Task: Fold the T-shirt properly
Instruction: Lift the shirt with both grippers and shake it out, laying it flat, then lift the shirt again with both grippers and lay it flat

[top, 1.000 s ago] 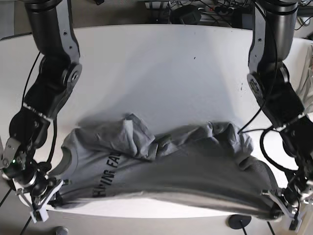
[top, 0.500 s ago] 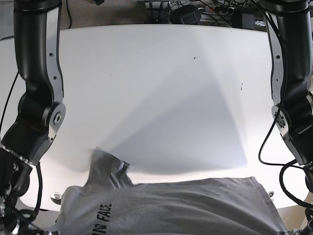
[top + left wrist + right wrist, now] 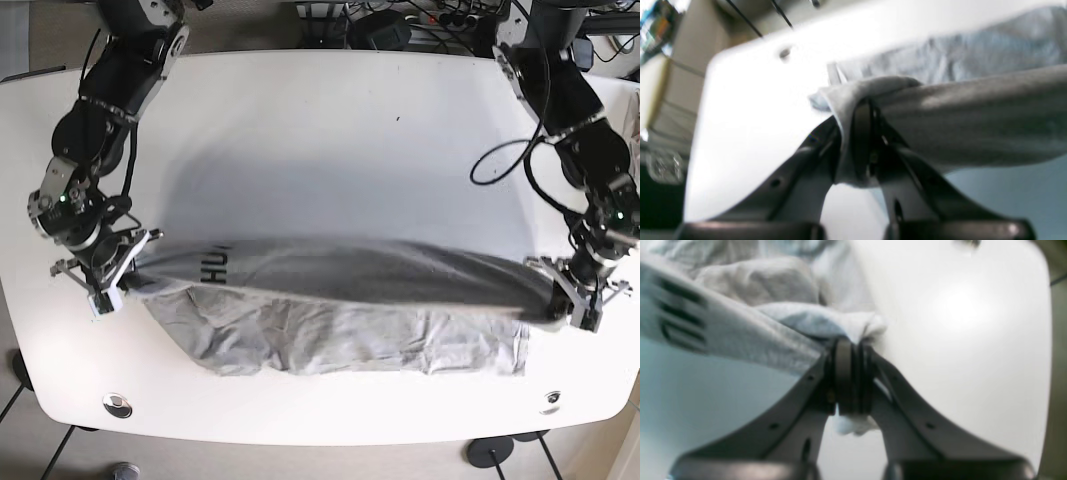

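Stretching the grey T-shirt (image 3: 340,300) taut between them above the white table (image 3: 320,130), the right gripper (image 3: 112,282) at nine o'clock and left gripper (image 3: 568,298) at three o'clock each clamp a bunched corner, jaws pinched tight, no fold yet made.

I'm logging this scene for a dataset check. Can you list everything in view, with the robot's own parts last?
T-shirt: one, grey with dark lettering, stretched across the near half of the table, both ends gripped.
Table: one, white, fills most of the base view.
Cables: several, dark, behind the table's far edge.
Left gripper: one, dark, shut on the T-shirt's end on the base view's right.
Right gripper: one, dark, shut on the T-shirt's end on the base view's left.
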Available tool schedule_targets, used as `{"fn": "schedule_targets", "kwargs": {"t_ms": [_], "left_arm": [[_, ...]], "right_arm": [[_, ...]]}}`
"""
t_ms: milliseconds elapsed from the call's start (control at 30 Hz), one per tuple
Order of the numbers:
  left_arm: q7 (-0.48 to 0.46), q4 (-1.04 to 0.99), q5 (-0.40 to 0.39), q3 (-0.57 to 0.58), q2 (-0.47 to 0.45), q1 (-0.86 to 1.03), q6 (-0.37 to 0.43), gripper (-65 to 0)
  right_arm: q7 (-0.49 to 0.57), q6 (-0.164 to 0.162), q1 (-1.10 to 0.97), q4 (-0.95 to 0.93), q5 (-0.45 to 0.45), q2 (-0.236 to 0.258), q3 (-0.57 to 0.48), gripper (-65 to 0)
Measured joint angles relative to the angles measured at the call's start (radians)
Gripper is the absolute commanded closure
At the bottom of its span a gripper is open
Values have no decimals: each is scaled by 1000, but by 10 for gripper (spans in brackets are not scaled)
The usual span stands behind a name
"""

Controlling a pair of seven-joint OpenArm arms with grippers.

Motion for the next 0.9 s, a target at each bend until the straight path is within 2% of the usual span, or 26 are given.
{"fn": "schedule_targets", "kwargs": {"t_ms": [133,233,333,433,533,633,667,733,900], "left_arm": [[-10,114,-71,-84,51,188,1,-4],[-5,182,-68,-122,86,322,2,-4],[-5,209,-72,-140,107,362,2,-4],[-5,211,-70,-142,110,353,2,-4],[-5,182,-53,-114,106,247,3,-4],[-17,85,-72,-67,92,135,1,-4],[-8,46,-66,-54,82,100,1,-4],[2,-63,-47,-15,59,-11,3,-4],[-31,-328,56,92,47,-300,6,-4]], "right_arm": [[2,0,-148,66,5,-34,51,-19],[0,-1,-245,89,5,-30,99,-19],[1,-1,-300,103,92,-28,119,-19],[0,-1,-302,103,115,-27,117,-19],[1,-1,-237,80,121,-25,112,-19],[0,-2,-148,12,107,-23,69,-19],[1,-11,-117,-16,122,-23,64,-19],[-2,-48,-27,-98,117,-5,64,-19],[0,-55,213,-312,110,36,65,-19]]}}
